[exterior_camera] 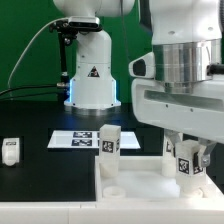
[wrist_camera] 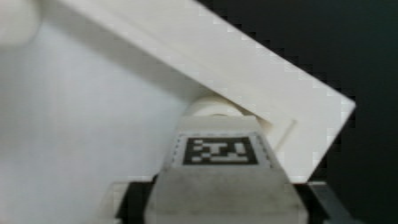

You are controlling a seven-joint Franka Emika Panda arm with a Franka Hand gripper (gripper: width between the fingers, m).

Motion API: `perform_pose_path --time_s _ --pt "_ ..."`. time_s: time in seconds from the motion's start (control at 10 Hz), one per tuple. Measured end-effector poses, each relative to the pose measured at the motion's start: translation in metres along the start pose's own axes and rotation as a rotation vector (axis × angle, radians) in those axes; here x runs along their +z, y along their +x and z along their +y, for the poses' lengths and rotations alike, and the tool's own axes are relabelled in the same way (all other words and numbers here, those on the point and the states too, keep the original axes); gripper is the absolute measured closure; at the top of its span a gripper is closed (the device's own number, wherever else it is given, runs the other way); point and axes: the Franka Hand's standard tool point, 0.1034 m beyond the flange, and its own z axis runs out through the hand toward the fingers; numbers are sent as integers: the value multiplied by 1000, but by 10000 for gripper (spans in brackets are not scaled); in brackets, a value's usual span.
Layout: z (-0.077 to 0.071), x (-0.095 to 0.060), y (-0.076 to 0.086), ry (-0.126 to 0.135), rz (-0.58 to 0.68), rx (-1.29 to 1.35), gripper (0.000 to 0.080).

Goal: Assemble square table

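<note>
The white square slab (exterior_camera: 150, 200) lies at the front of the table, raised rim up. One white leg (exterior_camera: 108, 142) with a black-and-white tag stands upright at the slab's far corner on the exterior view's left. My gripper (exterior_camera: 185, 165) is shut on a second tagged leg (exterior_camera: 183, 160) and holds it upright over the slab's near corner on the exterior view's right. In the wrist view this leg (wrist_camera: 221, 150) sits between my fingers (wrist_camera: 143, 200), its end at a round corner socket (wrist_camera: 214, 105) inside the slab's rim (wrist_camera: 267, 80). Whether it is seated I cannot tell.
A third white leg (exterior_camera: 10, 150) lies on the black tabletop at the exterior view's far left. The marker board (exterior_camera: 78, 138) lies flat behind the slab. The robot's white base (exterior_camera: 90, 75) stands at the back, with a green wall behind it.
</note>
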Motion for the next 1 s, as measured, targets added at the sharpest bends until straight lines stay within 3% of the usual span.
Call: perform_pose_path --time_s 0.2,0.4,0.6,0.7,0.8,1.0 --pt "-2 1 -1 3 -23 228 512" --pt "-2 1 -1 3 -21 197 512" --pt "-2 -1 0 5 -17 10 268" --pt "-6 -4 -1 12 6 -183 268" --pt "-7 -7 -4 10 16 -296 176" --pt "-6 -5 1 3 21 -407 157"
